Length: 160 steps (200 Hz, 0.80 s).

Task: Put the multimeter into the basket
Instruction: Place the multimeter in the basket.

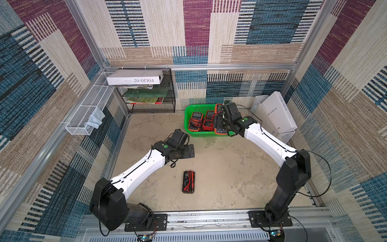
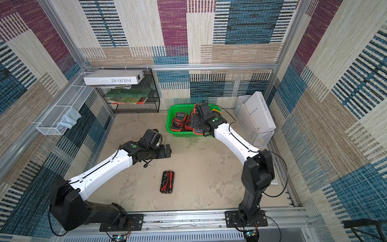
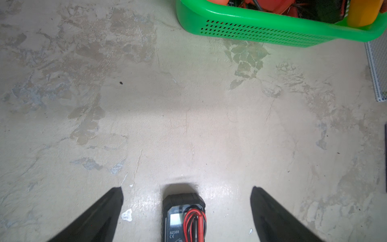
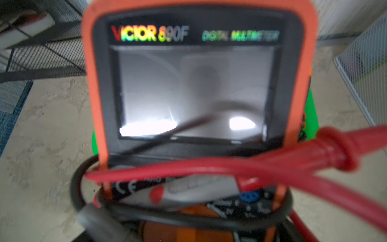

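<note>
**Three meters at the basket, one left on the table**

The orange multimeter (image 4: 196,83) is at the end of the basket (image 1: 199,134) nearest the right arm, with its face to the wrist camera. Whether it rests on the basket's floor is hidden. The right gripper (image 1: 221,123) is close over it, but its jaws are out of sight, so I cannot tell whether they grip it. Two more orange meters (image 1: 195,121) lie flat inside the basket. A black multimeter (image 1: 188,181) lies on the table (image 1: 230,178), well apart from the basket on the side toward the arms' bases. The left gripper (image 3: 187,189), spread wide and empty, hangs between that meter and the basket. The black one looks like the remaining work.
</note>
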Available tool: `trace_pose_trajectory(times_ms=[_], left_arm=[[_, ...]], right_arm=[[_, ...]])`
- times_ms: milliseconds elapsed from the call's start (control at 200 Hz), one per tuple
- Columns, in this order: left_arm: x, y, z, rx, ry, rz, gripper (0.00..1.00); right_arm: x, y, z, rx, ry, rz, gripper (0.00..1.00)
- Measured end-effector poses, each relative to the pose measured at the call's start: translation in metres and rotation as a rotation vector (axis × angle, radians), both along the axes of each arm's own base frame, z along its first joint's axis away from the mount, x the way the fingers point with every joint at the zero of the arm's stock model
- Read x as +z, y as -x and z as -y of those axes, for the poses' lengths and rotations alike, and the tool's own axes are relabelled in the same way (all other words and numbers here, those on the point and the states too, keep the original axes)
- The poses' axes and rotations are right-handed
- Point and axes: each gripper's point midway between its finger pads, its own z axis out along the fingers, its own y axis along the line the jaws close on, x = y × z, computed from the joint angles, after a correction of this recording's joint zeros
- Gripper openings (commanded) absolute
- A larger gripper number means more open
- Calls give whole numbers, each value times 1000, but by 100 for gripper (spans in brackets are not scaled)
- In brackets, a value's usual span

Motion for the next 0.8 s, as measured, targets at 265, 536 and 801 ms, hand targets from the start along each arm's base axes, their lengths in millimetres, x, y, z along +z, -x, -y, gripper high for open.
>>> trace_pose_trajectory(times_ms=[265, 536, 801], left_arm=[[0, 4, -1, -13, -6, -9, 100], [1, 6, -2, -24, -13, -14, 100], [2, 9, -4, -34, -23, -19, 100]], right_arm=[[-6, -69, -4, 4, 8, 0, 61], [-50, -102, 4, -1, 20, -88, 62], [-89, -104, 2, 18, 9, -175, 71]])
